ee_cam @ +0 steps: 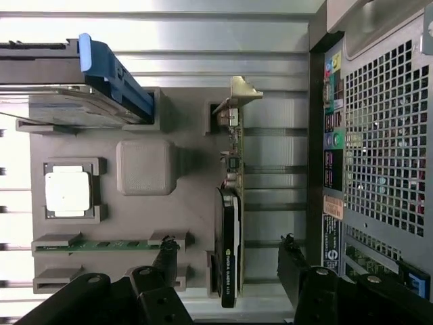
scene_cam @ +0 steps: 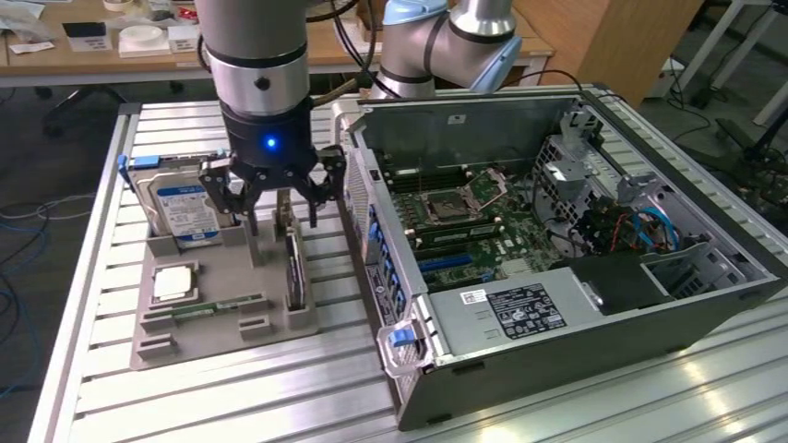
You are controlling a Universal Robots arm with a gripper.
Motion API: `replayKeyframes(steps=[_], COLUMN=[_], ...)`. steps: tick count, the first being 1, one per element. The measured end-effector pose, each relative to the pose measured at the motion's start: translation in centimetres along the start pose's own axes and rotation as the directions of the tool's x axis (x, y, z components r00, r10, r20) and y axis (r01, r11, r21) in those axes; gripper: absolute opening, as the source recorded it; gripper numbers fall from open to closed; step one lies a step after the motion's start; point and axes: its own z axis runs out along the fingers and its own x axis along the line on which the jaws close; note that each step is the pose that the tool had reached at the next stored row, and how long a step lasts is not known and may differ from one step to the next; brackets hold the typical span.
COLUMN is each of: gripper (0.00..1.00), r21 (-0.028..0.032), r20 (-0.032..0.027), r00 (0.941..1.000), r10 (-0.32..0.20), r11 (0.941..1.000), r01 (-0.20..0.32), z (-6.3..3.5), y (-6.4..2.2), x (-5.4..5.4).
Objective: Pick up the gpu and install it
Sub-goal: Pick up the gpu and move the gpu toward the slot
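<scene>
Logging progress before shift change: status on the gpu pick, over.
Copy: gripper open, poised over the gpu, not gripping. Card stands on edge in grey holder. Nearby hard drive stands apart.

Slatted metal table (scene_cam: 221, 397) is sitting before a wooden desk (scene_cam: 25, 60); grey floor (scene_cam: 50, 157), possibly carpet, is showing alongside.

The arm (scene_cam: 253, 55) points straight down, its pincer (scene_cam: 280, 210) fingers spread wide.
</scene>
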Motion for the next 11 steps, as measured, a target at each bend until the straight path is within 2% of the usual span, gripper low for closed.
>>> replayKeyframes(steps=[11], gripper=[0.71], r21=[0.0002], r20=[0.0007], r00=[0.9999], r10=[0.016], r11=[0.9999], r01=[-0.016], z=[2.0], y=[-0.07], x=[0.0])
